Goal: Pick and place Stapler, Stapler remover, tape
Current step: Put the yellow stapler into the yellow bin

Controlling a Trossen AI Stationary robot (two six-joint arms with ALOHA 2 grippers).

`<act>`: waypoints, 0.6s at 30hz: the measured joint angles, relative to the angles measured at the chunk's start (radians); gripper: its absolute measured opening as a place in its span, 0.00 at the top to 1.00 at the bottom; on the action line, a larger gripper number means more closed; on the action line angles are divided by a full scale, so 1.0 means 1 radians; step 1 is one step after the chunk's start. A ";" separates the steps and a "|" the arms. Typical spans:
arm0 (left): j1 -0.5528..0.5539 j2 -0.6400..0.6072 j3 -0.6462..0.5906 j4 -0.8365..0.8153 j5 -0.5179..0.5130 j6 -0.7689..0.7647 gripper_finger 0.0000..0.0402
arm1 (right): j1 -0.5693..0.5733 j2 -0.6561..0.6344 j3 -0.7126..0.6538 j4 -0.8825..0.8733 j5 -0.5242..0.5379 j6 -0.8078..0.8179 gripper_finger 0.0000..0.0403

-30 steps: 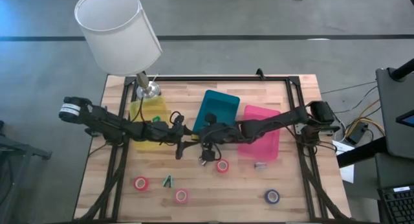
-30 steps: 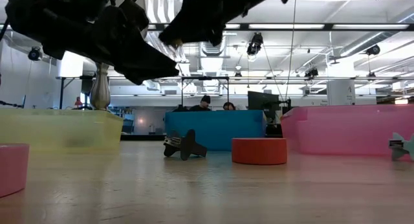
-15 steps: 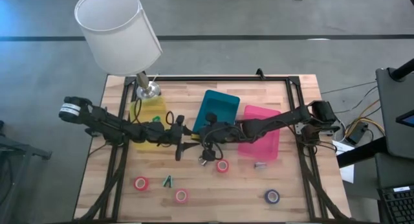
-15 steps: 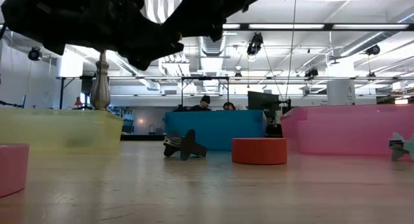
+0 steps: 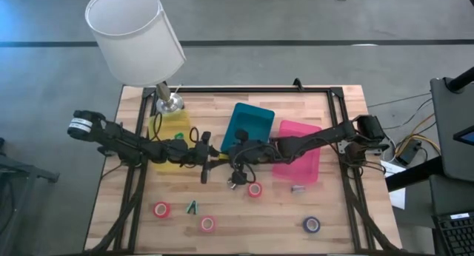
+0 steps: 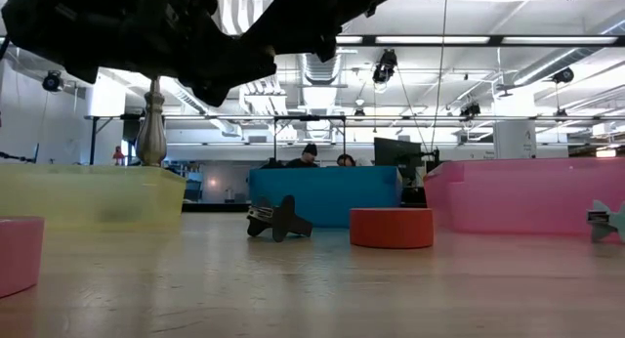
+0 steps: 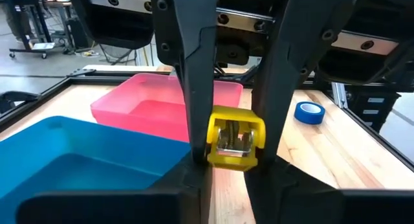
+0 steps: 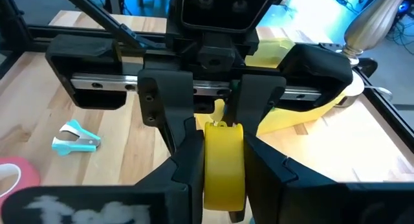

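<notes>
A yellow stapler [image 7: 236,138] hangs in the air between the yellow bin [image 5: 169,134] and the blue bin [image 5: 248,126]. My left gripper [image 7: 226,164] comes at it from the table's left and my right gripper [image 8: 223,154] from the right; both are shut on it, fingertips facing. In the high view the grippers [image 5: 221,158] hide most of the stapler. Red tape rolls [image 5: 255,189] [image 5: 161,209] [image 5: 208,223] and a blue one [image 5: 312,225] lie flat on the table. A teal stapler remover [image 8: 76,136] and a dark one [image 6: 278,219] lie there too, and a green one lies in the yellow bin. My left gripper pinches the stapler's end nearer to it [image 7: 234,160] between its two fingers, on the two flat sides. The fingers come level from the table's left and lie along the stapler, which is clear of the table. My right gripper pinches the stapler's other end [image 8: 223,179] between its two fingers, on the same two sides. The fingers reach level from the table's right, along the stapler. The stapler stands on edge between them, lifted clear.
A pink bin [image 5: 300,149] stands right of the blue one. A lamp with a white shade [image 5: 133,34] rises from the far left corner, its foot [image 5: 169,102] by the yellow bin. A black frame edges the table. People sit in the room behind.
My left gripper has risen a little, beside the right gripper and the stapler held there. The right gripper and the things on the table have kept still.
</notes>
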 joint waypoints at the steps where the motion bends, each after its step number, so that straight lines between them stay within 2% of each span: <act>1: 0.000 0.000 0.000 0.000 -0.003 0.000 0.83 | 0.000 0.000 0.000 -0.001 0.000 0.002 0.79; 10: -0.001 0.001 0.000 -0.002 -0.006 -0.007 0.80 | 0.000 0.000 0.000 -0.011 0.000 0.018 0.73; 18: -0.001 0.001 0.000 -0.014 -0.010 -0.007 0.83 | -0.001 -0.002 0.000 -0.018 0.004 -0.023 0.63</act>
